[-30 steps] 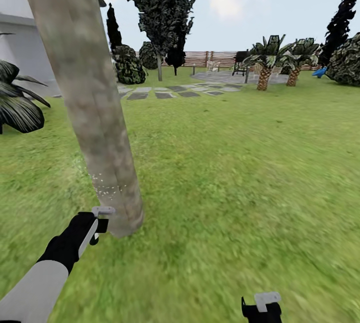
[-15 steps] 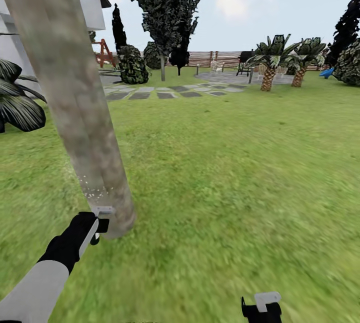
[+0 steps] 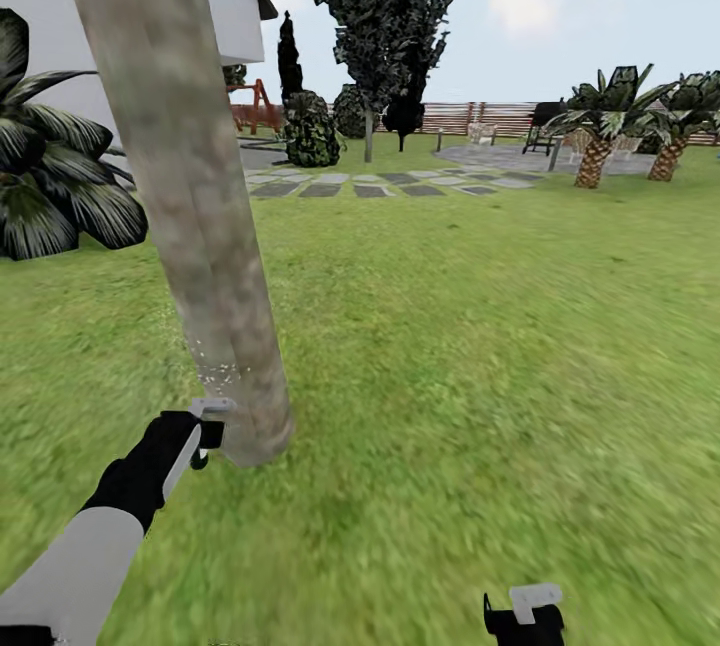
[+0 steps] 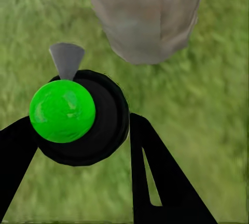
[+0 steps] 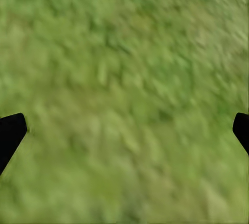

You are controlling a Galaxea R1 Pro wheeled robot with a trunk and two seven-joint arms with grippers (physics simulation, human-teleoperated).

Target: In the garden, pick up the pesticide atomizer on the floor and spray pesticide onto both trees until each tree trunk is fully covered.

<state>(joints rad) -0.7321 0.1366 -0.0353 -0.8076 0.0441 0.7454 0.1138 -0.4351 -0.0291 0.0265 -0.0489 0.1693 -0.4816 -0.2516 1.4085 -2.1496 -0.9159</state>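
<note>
Atomizer [image 4: 78,117] sits pinched in the left end effector [image 3: 205,426], right beside the trunk [image 3: 190,196] base on the lawn [image 3: 480,326]. Pale specks dot the bark. Right end effector [image 5: 124,130] is spread over grass.

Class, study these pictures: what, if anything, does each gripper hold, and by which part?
The left gripper holds the pesticide atomizer by its body, fingers either side. The right gripper is open over grass, empty.
</note>
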